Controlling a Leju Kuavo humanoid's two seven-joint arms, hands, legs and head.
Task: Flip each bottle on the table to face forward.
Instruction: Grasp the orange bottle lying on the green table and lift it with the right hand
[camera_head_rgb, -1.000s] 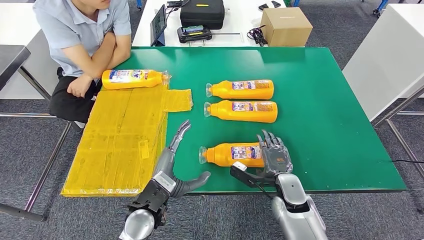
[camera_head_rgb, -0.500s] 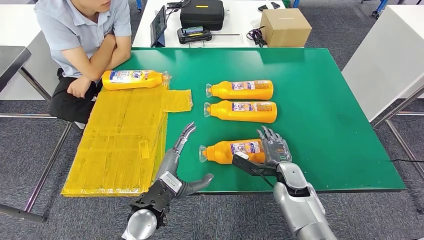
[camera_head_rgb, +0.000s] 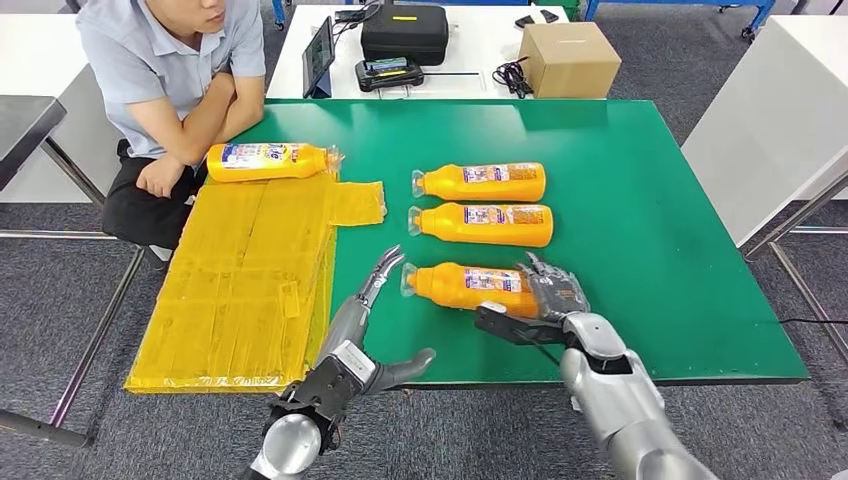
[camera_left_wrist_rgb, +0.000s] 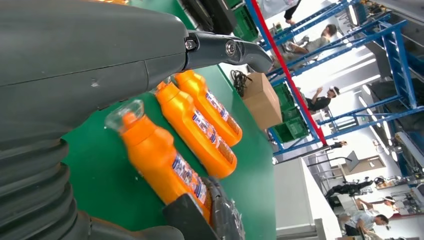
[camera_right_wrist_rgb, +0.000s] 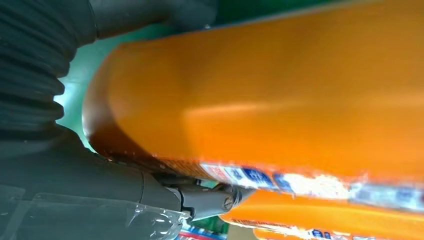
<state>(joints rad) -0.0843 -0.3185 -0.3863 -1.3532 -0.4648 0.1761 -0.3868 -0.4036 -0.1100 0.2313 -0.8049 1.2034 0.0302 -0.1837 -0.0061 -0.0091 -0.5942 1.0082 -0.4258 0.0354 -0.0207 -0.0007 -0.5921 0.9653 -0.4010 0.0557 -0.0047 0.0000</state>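
Observation:
Several orange bottles lie on their sides on the green table (camera_head_rgb: 650, 200). My right hand (camera_head_rgb: 548, 300) grips the nearest bottle (camera_head_rgb: 462, 286) at its base end, thumb under it and fingers over it; in the right wrist view the bottle (camera_right_wrist_rgb: 280, 95) lies against the hand (camera_right_wrist_rgb: 75, 175). My left hand (camera_head_rgb: 366, 305) is spread and holds nothing, its fingertips just short of this bottle's clear cap. Two more bottles (camera_head_rgb: 482, 182) (camera_head_rgb: 482, 225) lie parallel beyond it, labels up. A fourth bottle (camera_head_rgb: 268, 160) rests at the far edge of the yellow mat (camera_head_rgb: 240, 290).
A person (camera_head_rgb: 165, 75) sits at the table's far left corner, arms folded near the fourth bottle. On a white table behind stand a cardboard box (camera_head_rgb: 568, 58), a black case (camera_head_rgb: 405, 28) and a tablet (camera_head_rgb: 318, 50). Open green surface lies to the right.
My right hand has closed around the nearest bottle and moved it a little farther onto the table. My left hand has hardly moved.

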